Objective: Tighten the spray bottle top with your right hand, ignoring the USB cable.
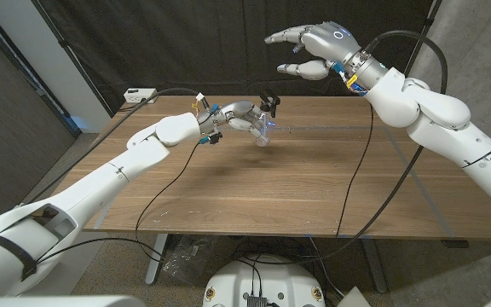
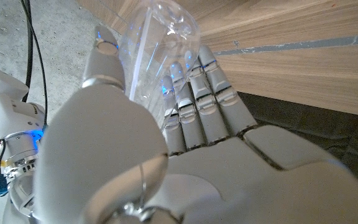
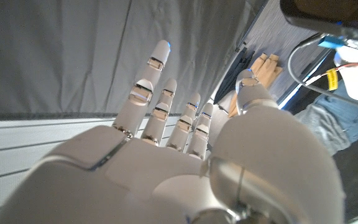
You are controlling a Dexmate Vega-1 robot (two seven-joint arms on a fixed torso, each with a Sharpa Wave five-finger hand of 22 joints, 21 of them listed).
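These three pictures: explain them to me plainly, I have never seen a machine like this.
It is a standing robot with two white arms, each ending in a robot hand. The wide picture looks down from its head at a wooden table. The other two come from cameras on the wrists. The left robot hand holds a clear spray bottle with a black top. The right robot hand is raised above the table, fingers spread, holding nothing. A white power strip lies at the far corner.
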